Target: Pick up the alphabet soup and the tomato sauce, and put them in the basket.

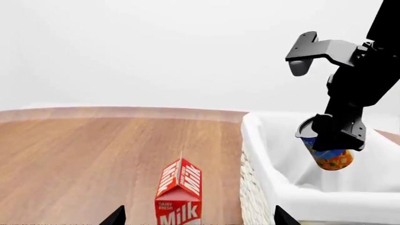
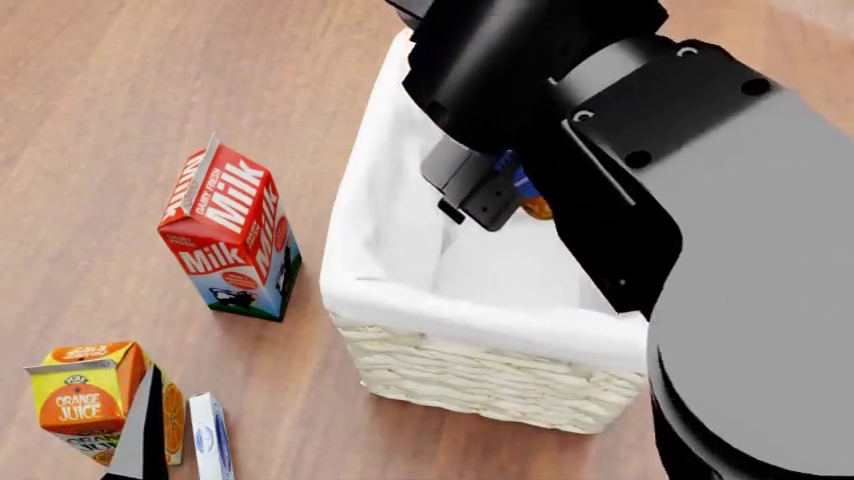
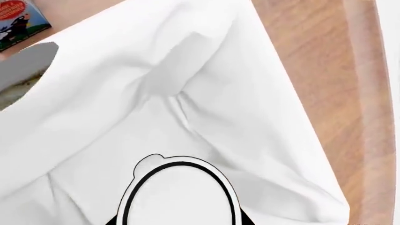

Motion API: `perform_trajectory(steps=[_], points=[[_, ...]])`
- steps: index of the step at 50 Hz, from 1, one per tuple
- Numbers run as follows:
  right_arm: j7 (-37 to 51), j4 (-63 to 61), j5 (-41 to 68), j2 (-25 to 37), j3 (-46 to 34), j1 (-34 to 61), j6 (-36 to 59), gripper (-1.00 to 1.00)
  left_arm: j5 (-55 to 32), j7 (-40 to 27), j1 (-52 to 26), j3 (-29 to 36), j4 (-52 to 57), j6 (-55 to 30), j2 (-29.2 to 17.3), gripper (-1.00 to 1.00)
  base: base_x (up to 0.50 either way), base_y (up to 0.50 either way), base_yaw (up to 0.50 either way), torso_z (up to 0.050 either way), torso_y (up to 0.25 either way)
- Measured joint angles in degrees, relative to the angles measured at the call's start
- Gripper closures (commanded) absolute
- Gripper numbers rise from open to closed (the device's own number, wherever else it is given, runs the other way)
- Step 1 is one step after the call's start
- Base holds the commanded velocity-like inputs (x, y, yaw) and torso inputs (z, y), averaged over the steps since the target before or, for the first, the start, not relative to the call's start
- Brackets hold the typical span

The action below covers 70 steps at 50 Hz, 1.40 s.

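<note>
Milk carton (image 2: 227,238): red, white lettering, gabled top, upright on bench (image 2: 94,120), well left of centre. Juice carton (image 2: 96,400): orange and yellow, "Orange Juice" label, upright at near left, nearer than the milk. Small box (image 2: 210,438): white with blue print, just right of juice. Bench: brown wood grain.
</note>
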Motion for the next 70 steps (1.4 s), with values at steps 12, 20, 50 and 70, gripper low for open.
perform_trajectory(steps=[12, 20, 50, 70], points=[[-1.2, 0.6, -14.1, -0.3, 10.9, -4.5, 2.5, 1.0, 0.0, 0.1, 0.2, 0.0, -0.2, 0.2, 0.1, -1.0, 0.0, 0.0, 0.0, 0.0, 0.001], [-1.3, 1.2, -19.8, -0.3, 15.3, -6.9, 2.9, 1.0, -0.1, 0.2, 0.3, -0.1, -0.4, 0.3, 0.1, -1.0, 0.0, 0.0, 0.0, 0.0, 0.0], [1.7, 2.4, -23.8, -0.3, 19.7, -11.3, 1.4, 1.0, 0.0, 0.4, 0.6, -0.1, -0.8, 0.4, 0.3, -1.0, 0.0, 0.0, 0.0, 0.0, 0.001], [3.0, 2.6, -23.2, -0.3, 19.8, -12.7, 0.1, 1.0, 0.0, 0.5, 0.6, -0.1, -0.8, 0.3, 0.4, -1.0, 0.0, 0.0, 0.0, 0.001, 0.001]])
